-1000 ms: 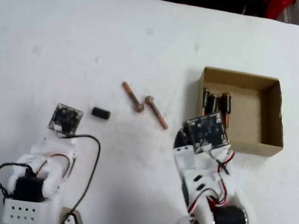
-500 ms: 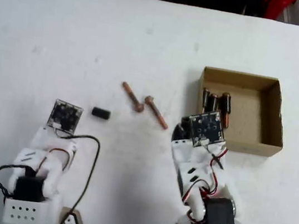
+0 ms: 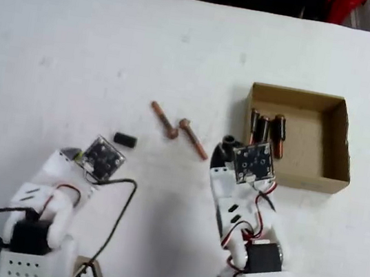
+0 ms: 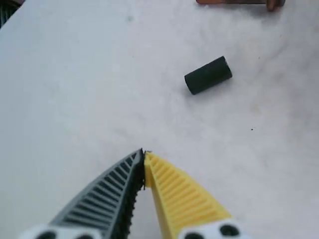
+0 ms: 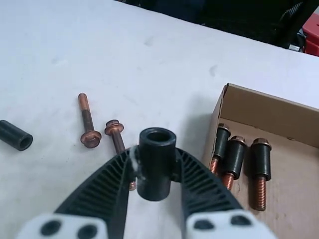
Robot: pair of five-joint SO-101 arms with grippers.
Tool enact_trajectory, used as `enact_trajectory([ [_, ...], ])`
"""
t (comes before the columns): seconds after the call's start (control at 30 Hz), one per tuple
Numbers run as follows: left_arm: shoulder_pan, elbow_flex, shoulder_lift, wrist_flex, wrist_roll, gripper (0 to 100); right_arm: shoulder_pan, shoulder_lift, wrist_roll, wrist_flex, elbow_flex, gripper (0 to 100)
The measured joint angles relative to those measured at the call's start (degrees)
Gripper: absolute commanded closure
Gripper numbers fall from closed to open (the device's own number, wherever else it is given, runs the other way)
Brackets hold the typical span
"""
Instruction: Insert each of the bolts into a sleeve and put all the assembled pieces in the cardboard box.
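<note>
My right gripper (image 5: 155, 172) is shut on a black sleeve (image 5: 156, 163) held upright with its bore facing up; in the high view that sleeve (image 3: 228, 143) sits just left of the cardboard box (image 3: 334, 143). Two copper bolts (image 3: 164, 120) (image 3: 193, 138) lie loose on the table left of it, seen also as bolts (image 5: 87, 121) (image 5: 116, 135). A second black sleeve (image 4: 208, 75) lies on its side ahead of my left gripper (image 4: 144, 155), which is shut on nothing. Three assembled pieces (image 5: 237, 159) lie inside the box (image 5: 279, 114).
The white table (image 3: 115, 44) stretches wide behind the bolts. A black cable (image 3: 114, 215) trails from the left arm near the front edge. Dark clutter lines the table's far edge.
The left arm swung right, its gripper nearing the loose black sleeve. The right arm moved slightly forward and left with its sleeve, beside the box's left wall.
</note>
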Motion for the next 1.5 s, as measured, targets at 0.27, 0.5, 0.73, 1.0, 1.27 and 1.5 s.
enact_trajectory([
  [0.27, 0.0, -7.7, -0.2, 6.2, -6.2, 98, -0.1, 0.0, 0.0, -8.2, 4.5, 98.1],
  [0.5, 0.0, -14.0, -0.6, 8.5, -6.3, 98, -0.1, 0.0, 0.0, -8.9, 5.5, 98.1],
  [0.73, 0.0, -20.9, -0.7, 10.9, -6.3, 98, -0.1, 0.0, 0.0, -9.1, 6.8, 98.1],
  [1.0, 0.1, -26.5, 3.0, 10.9, -3.8, 98, -0.1, 0.0, 0.0, -9.1, 6.9, 98.1],
  [1.27, 0.4, -38.7, 23.6, 11.0, 0.4, 98, -0.1, 0.0, 0.0, -9.1, 6.9, 98.1],
  [1.5, 4.8, -44.6, 39.5, 11.0, -5.5, 98, -0.1, 0.0, 0.0, -9.1, 6.9, 98.1],
])
